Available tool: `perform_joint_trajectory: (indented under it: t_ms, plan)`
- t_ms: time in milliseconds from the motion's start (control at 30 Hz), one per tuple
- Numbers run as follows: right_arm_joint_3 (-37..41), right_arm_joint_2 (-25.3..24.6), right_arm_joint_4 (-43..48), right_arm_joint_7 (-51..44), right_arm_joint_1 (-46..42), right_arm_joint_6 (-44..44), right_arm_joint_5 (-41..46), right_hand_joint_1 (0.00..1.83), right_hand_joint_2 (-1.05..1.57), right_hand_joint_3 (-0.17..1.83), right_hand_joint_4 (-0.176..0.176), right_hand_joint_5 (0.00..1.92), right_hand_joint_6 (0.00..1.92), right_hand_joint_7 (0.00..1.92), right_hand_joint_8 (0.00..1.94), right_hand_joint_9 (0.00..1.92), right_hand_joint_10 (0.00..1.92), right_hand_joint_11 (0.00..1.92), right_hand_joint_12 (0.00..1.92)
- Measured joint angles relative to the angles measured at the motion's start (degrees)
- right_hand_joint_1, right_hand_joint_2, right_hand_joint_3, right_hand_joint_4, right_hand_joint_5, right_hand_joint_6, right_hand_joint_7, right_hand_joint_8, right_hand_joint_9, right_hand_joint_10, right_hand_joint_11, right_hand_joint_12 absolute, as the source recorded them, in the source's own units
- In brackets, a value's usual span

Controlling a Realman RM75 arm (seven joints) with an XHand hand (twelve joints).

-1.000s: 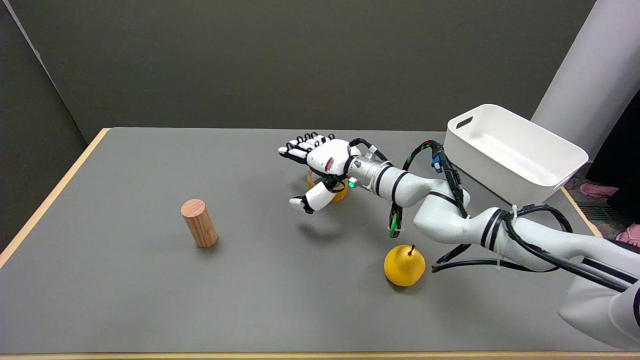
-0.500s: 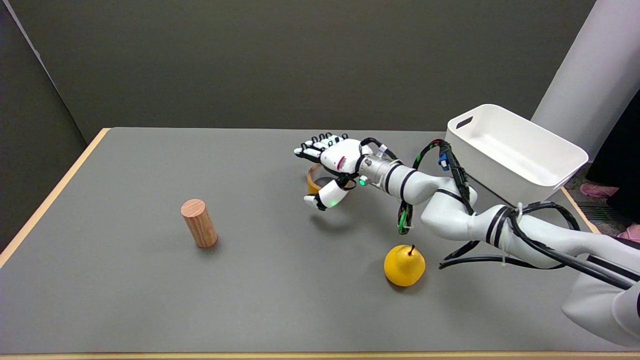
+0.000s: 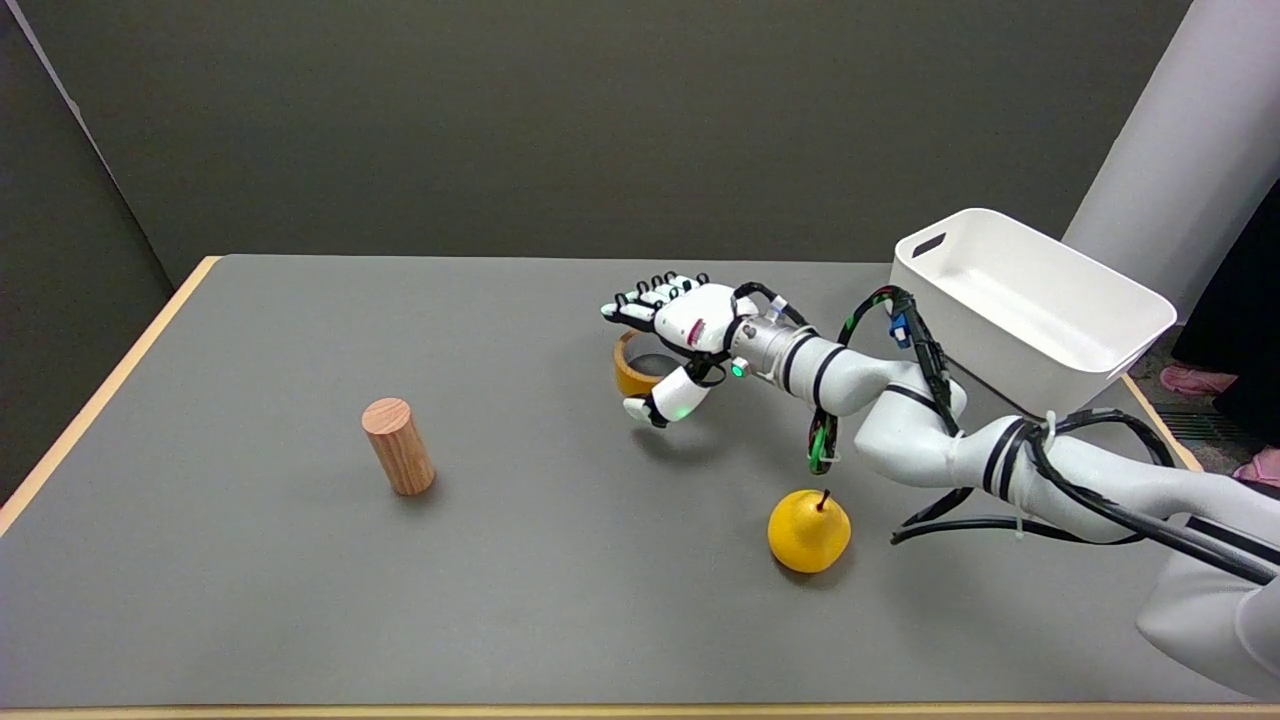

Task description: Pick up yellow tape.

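Now the right hand [image 3: 672, 345] is over the far middle part of the table [image 3: 300, 580], and it holds nothing: the fingers [image 3: 640, 300] are stretched out together toward the left, and the thumb [image 3: 672, 400] hangs lower and is well apart from them. Between the fingers and the thumb there is a wide gap. The tape [image 3: 632, 368] is a yellow ring that lies flat on the table, directly under the hand and a little to the left of the palm. Its left half is visible, and the right half is covered by the hand. The thumb tip is just beside the near edge of the tape, but I cannot tell if it touches it. A small green light shines on the thumb and another one on the wrist. The white arm [image 3: 900, 420] comes in from the lower right, with black cables along it. A yellow pear [image 3: 808, 530] stands on the table near the arm, on the near side of it, and well apart from the tape. A wooden cylinder [image 3: 398, 445] stands upright far to the left. A white bin [image 3: 1030, 300] is at the far right corner of the table, and its inside shows nothing.
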Motion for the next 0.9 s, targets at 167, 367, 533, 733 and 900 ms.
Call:
perform_joint_trajectory:
  t_ms: [167,367,533,733,900]
  plan:
    - [0.07,-0.11,-0.48,0.06,-0.63,0.77,0.15,0.35,0.50,0.97,0.115,0.04,0.16,0.06,0.19,0.04,0.45,0.02,0.92]
    - [0.17,-0.72,-1.20,0.08,-1.33,1.65,0.86,0.37,0.51,0.97,0.115,0.03,0.16,0.06,0.20,0.05,0.48,0.03,0.94]
    - [0.24,-1.25,-1.63,0.08,-1.75,2.12,1.32,0.55,0.61,0.96,0.107,0.02,0.24,0.11,0.24,0.13,0.53,0.07,1.05]
    - [0.50,-1.75,-1.81,0.10,-2.01,2.95,1.67,0.83,0.81,0.99,0.108,0.20,0.59,0.44,0.55,0.42,0.84,0.33,1.37]
    - [0.70,-2.08,-1.83,0.12,-2.19,4.25,1.88,0.95,0.90,0.88,0.129,0.26,1.07,0.59,0.90,0.59,1.14,0.56,1.55]
